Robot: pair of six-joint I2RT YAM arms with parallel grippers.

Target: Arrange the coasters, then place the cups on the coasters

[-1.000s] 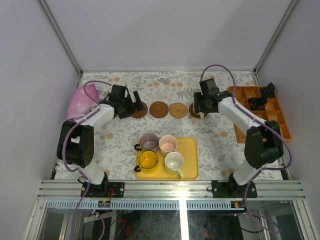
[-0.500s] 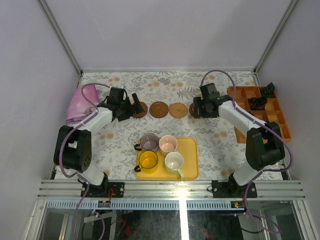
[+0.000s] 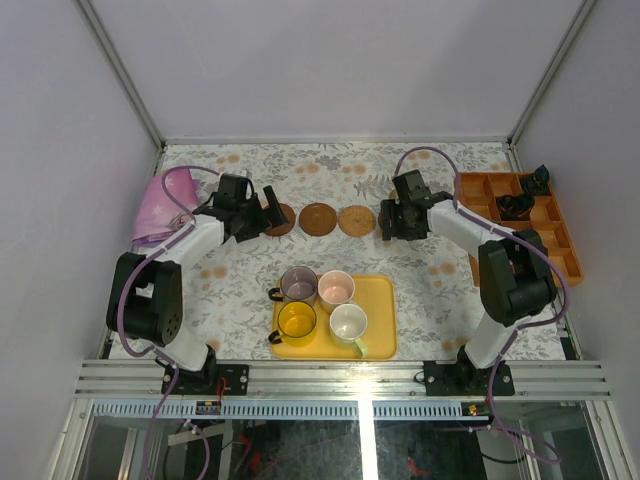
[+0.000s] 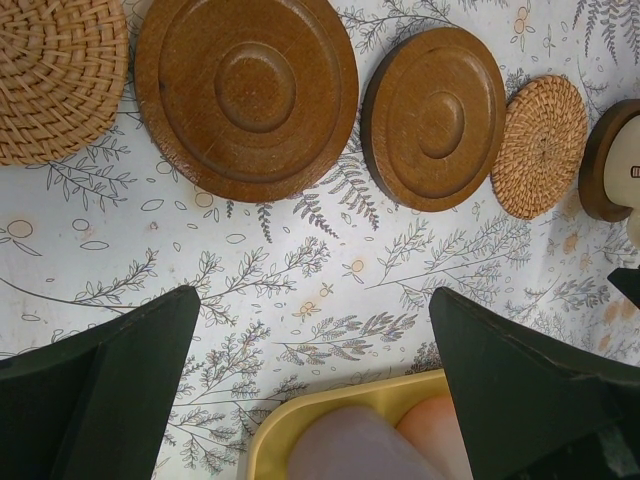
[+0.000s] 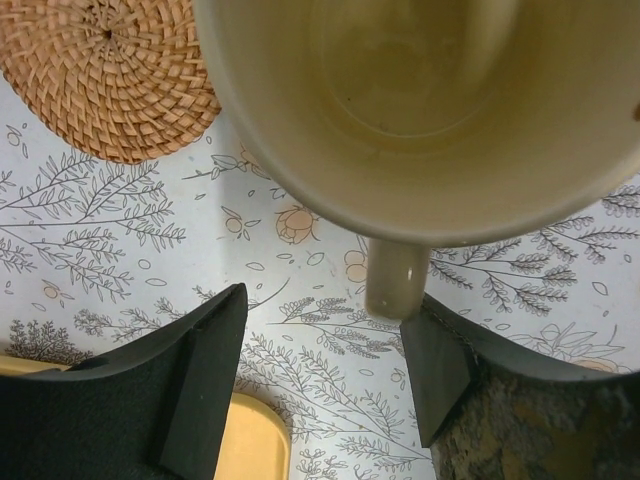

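From above, a row of coasters is seen across the middle of the table (image 3: 440, 275): a dark wooden coaster (image 3: 285, 221), a second wooden coaster (image 3: 316, 218) and a wicker coaster (image 3: 356, 220), each apart from the next. The left gripper (image 3: 265, 212) is held over the left end of the row, its jaws spread wide with nothing between them. The right gripper (image 3: 392, 222) is held low over the right end, and what lies beneath it is hidden. Nearer, four cups are stood together on the left part of the yellow tray (image 3: 380, 300): the purple-grey cup (image 3: 298, 284) and pink cup (image 3: 336, 289) on the far side, the yellow cup (image 3: 297, 320) and white cup (image 3: 348, 324) on the near side. An orange box (image 3: 520, 240) is set at the right edge and a pink cloth (image 3: 160, 200) at the left.

In the left wrist view, the parted fingers are seen over bare tablecloth. Beyond them the row is shown as five discs, wicker and wooden. On the rightmost wooden one (image 4: 598, 160), the cream cup (image 4: 632, 170) is partly seen.

In the right wrist view, the cream cup is shown upright and empty, with the wicker coaster to its left. Its handle is pointed toward the near side, between the open fingers and just beside the right one; contact cannot be told, but the cup is not clamped.
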